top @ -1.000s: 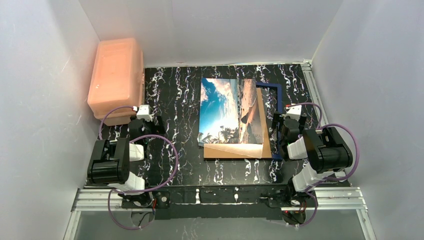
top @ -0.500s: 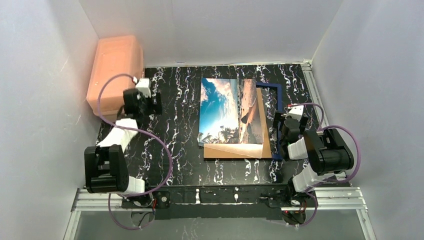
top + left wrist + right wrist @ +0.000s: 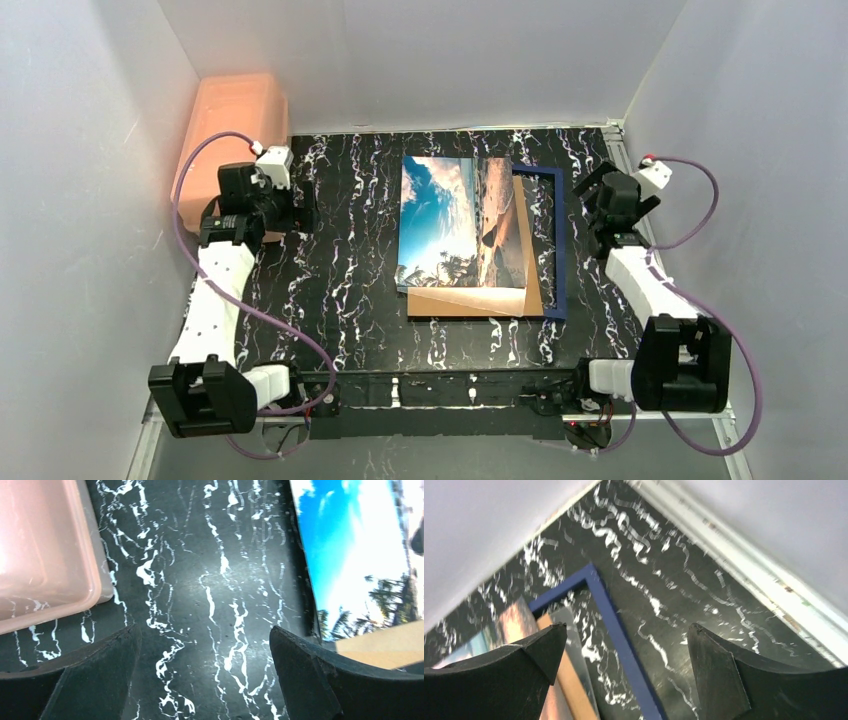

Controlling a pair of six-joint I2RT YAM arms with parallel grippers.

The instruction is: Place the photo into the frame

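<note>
The photo (image 3: 455, 222), a glossy beach print with blue sky and palms, lies on the black marbled table, partly over a brown backing board (image 3: 470, 302) and the navy-blue frame (image 3: 555, 240). The photo's sky edge shows in the left wrist view (image 3: 355, 550). My left gripper (image 3: 300, 212) is open and empty over bare table left of the photo. My right gripper (image 3: 595, 195) is open and empty above the frame's far right corner; the blue border (image 3: 616, 625) shows between its fingers.
A salmon-pink plastic box (image 3: 228, 135) stands at the far left corner, close behind my left gripper, and shows in the left wrist view (image 3: 45, 555). White walls enclose the table. A metal rail (image 3: 625, 165) runs along the right edge.
Both arms have stretched out from their folded pose. The left gripper moved up toward the pink box, the right gripper swung up and right past the frame. The photo has not moved.
</note>
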